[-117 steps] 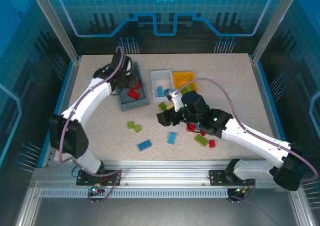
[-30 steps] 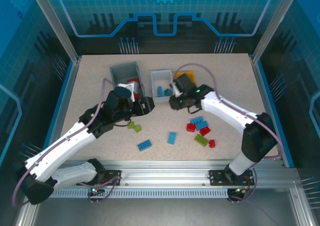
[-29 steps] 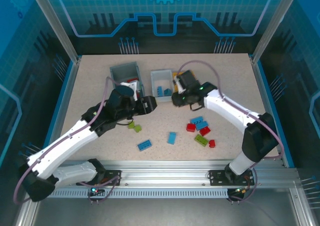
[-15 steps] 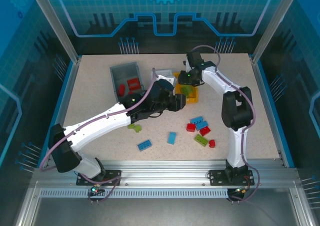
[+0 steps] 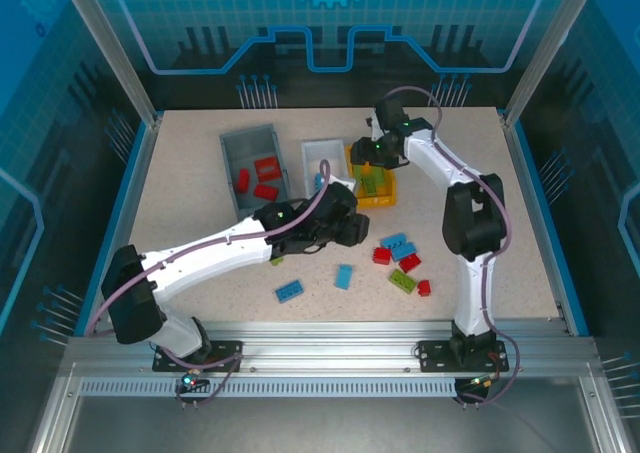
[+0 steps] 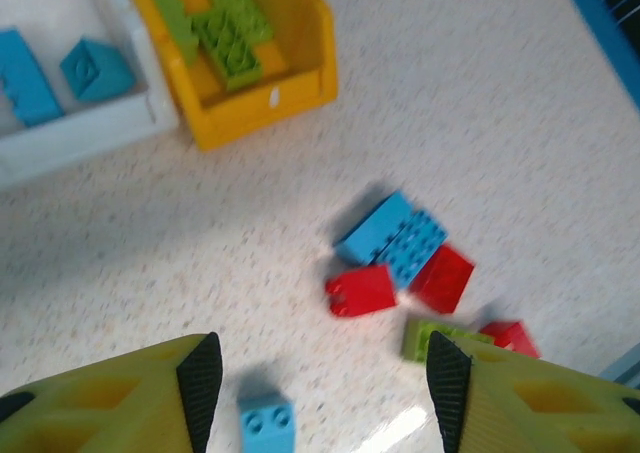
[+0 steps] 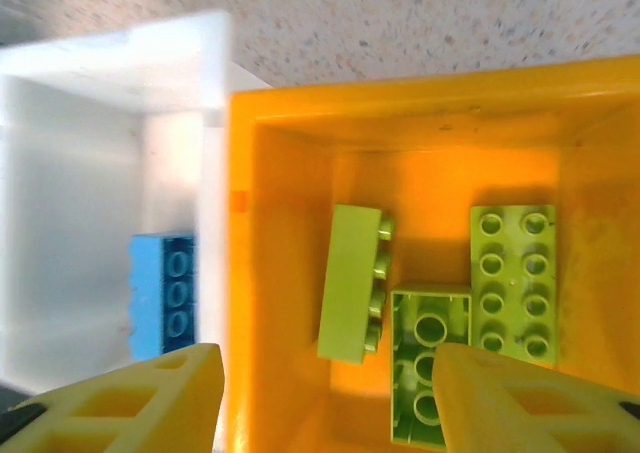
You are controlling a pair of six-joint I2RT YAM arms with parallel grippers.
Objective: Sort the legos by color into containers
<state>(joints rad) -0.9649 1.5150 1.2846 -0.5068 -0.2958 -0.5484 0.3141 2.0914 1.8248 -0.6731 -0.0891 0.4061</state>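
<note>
The right gripper [image 7: 325, 398], jaws apart, hangs over the yellow bin [image 7: 420, 93] (three green legos [image 7: 512, 278] inside); the left gripper [image 6: 318, 388], likewise spread, has loose legos [image 6: 395, 243] at four o'clock.

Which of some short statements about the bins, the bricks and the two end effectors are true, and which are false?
1. The yellow bin holds green bricks. True.
2. The white bin holds green bricks. False: it holds blue bricks.
3. The grey bin holds red bricks. True.
4. The left end effector is shut on a brick. False: it is open, above a loose blue brick on the table.
5. The right end effector is open above the yellow bin. True.
</note>
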